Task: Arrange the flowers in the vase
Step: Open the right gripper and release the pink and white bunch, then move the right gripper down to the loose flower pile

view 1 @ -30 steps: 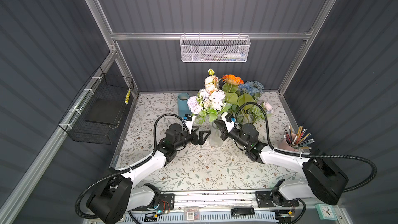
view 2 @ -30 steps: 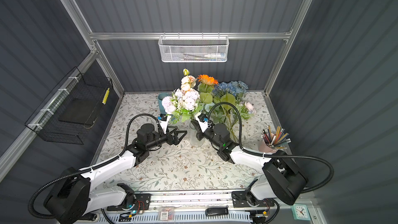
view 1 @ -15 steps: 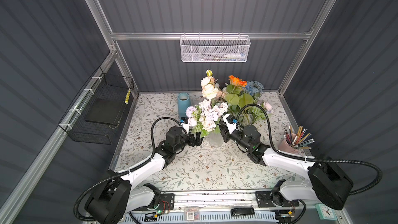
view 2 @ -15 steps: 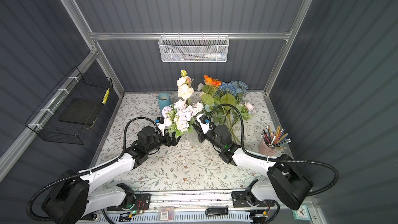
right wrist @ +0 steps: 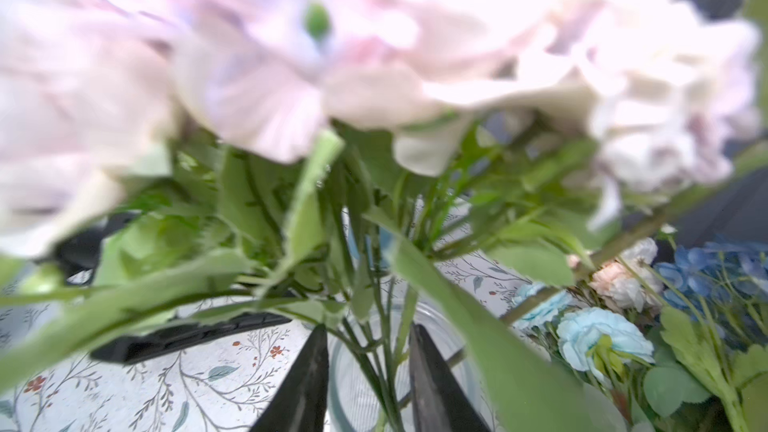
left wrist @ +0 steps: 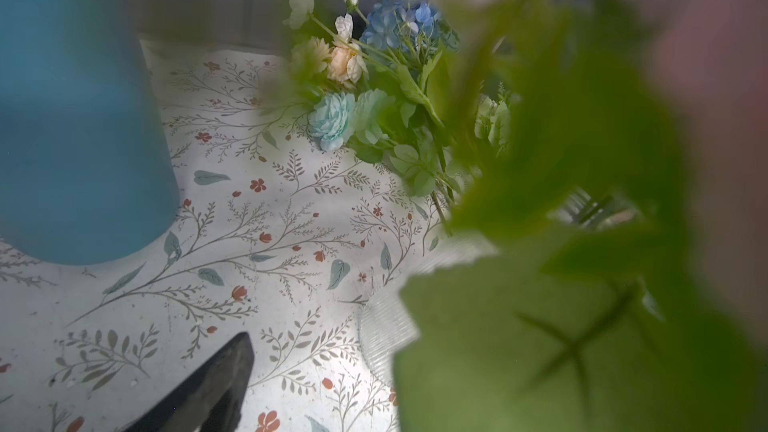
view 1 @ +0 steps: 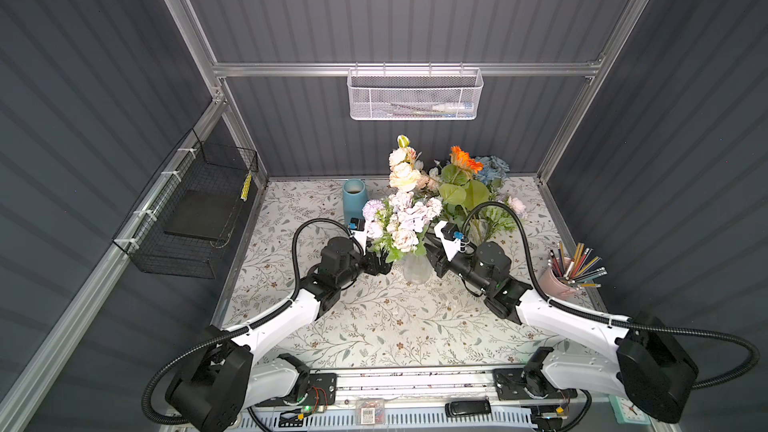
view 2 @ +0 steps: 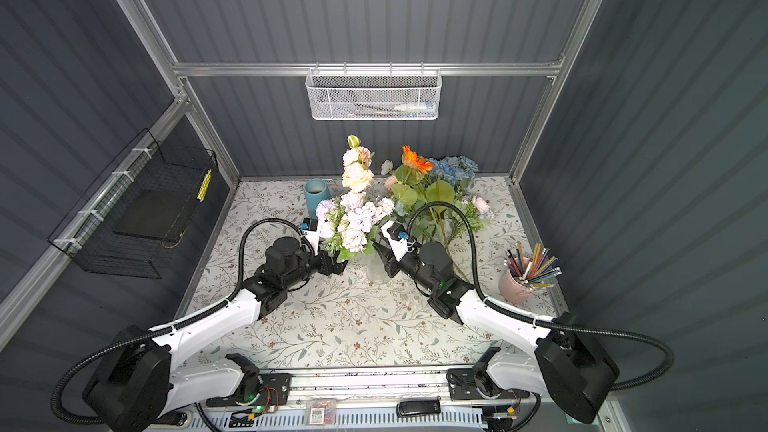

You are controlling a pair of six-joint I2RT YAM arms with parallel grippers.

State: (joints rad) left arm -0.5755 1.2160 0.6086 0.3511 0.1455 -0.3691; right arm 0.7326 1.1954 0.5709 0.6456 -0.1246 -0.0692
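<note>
Right tool (right wrist: 369, 332) has its two dark fingers (right wrist: 307, 380) spread, one on each side of the green stems of the lilac bunch (right wrist: 257, 47), with gaps beside the stems, just above the mouth of the vase (view 1: 417, 271). Only the right wrist view shows this; in both top views the blooms hide the tips. Left tool (view 1: 377, 264) sits just beside the vase, under the bunch's leaves. The left wrist view shows one finger (left wrist: 216, 376) over the surface (left wrist: 257, 243), while a blurred leaf covers the other; the tool is spread wide, and nothing shows in its grip.

The bunch stands in the vase near the middle of the surface. Cream roses (view 1: 403, 174) rise behind it; I cannot tell where their stem ends. More flowers lie at the back right: a daisy (view 1: 465, 159), hydrangeas (view 1: 494, 167), and pale-blue roses (left wrist: 332, 120) that are plain in both wrist views.

A barcode sticker (view 1: 368, 415) lies on the front rail, its print too small to read. The marks on the yellow strip (view 1: 247, 187) in the black basket (view 1: 183, 243) are also too small to read. The top views show the pencils (view 1: 575, 261) and the mesh basket (view 1: 413, 95). A blue cup (left wrist: 75, 118) fills one side of the left wrist view.
</note>
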